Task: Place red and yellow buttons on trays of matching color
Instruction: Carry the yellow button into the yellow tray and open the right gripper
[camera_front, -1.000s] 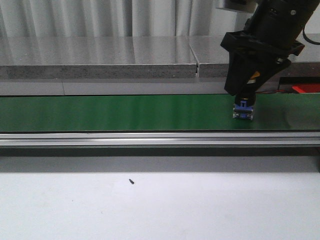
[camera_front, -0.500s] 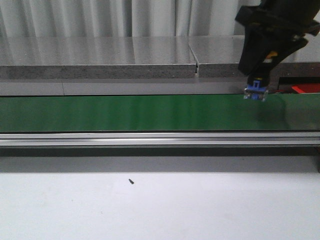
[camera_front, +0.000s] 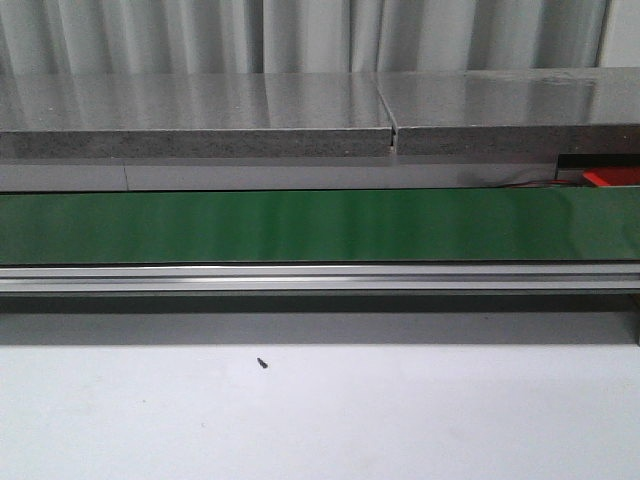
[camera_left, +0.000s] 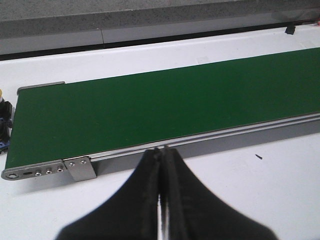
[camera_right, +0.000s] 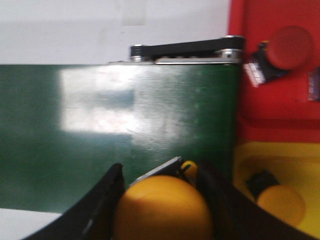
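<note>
Looking first at the front view, neither arm appears; only the green conveyor belt (camera_front: 300, 226) runs left to right across the white worktop (camera_front: 320, 410), with a red object (camera_front: 612, 177) showing at the far right edge, likely part of the red tray. A small dark speck (camera_front: 262, 363) lies on the worktop near the camera. In the left wrist view, the left gripper (camera_left: 162, 152) hangs over the worktop just beside the belt's near rail, its fingers (camera_left: 151, 165) pressed together with nothing between them; this reads as a parked, waiting posture. At the belt's left end some dark parts with blue and yellow show, too cut off to identify. In the right wrist view, the right gripper (camera_right: 159, 187) is clamped around a yellow button (camera_right: 162, 207), one finger on each side of the domed cap, which keeps the button steady during transfer. The gripper is above the right end of the belt, just beside the trays. The red tray (camera_right: 272, 107) already holds a red button (camera_right: 290, 47), and the yellow tray (camera_right: 280, 167) holds another yellow button (camera_right: 280, 202). Judged from this, the held button needs moving over the yellow tray before release.
</note>
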